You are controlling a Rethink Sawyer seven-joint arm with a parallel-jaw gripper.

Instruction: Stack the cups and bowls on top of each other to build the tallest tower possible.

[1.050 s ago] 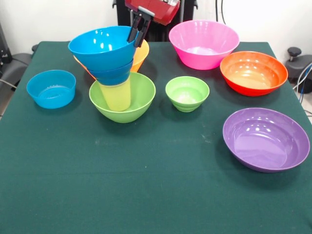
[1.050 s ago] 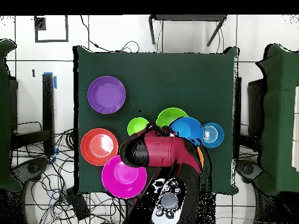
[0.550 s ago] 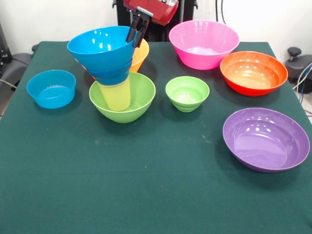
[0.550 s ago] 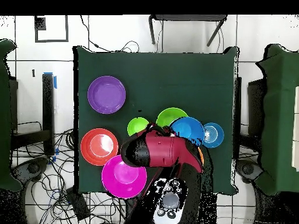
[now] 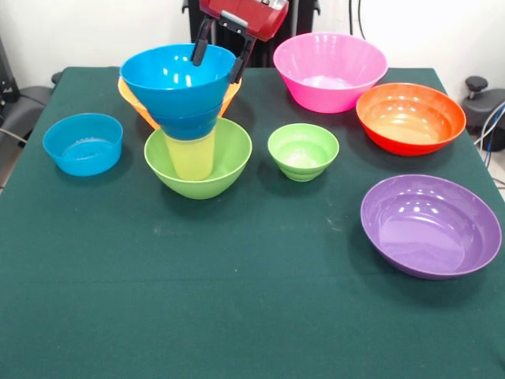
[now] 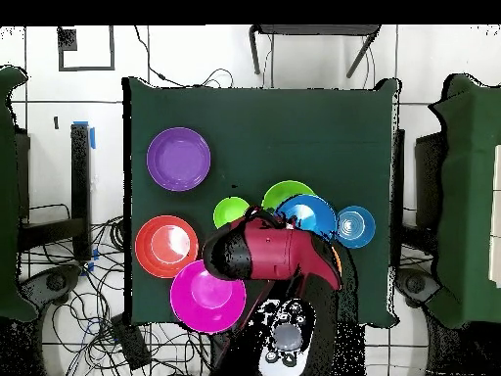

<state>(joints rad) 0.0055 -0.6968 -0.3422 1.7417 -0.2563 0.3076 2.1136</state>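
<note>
Dark green cloth covers the table (image 5: 237, 316), which carries every item. Tower (image 5: 185, 118): a large lime bowl (image 5: 225, 154) near the far left part of the table holds an upright yellow cup (image 5: 189, 156); two nested blue bowls (image 5: 183, 83) sit on the cup, roughly level. An orange bowl (image 5: 130, 101) shows behind the stack, its rim visible on both sides; what it rests on cannot be told. Gripper (image 5: 219, 55): above the top blue bowl's far rim, fingers spread wide, one at each side of that rim, holding nothing. Loose items: a low light-blue bowl (image 5: 83, 144) near the left edge; a small green bowl (image 5: 303, 151) right of the tower; a pink bowl (image 5: 330, 71) at the far edge; a red-orange bowl (image 5: 410, 118) near the far right corner; a purple bowl (image 5: 431, 225) at the right edge.
</note>
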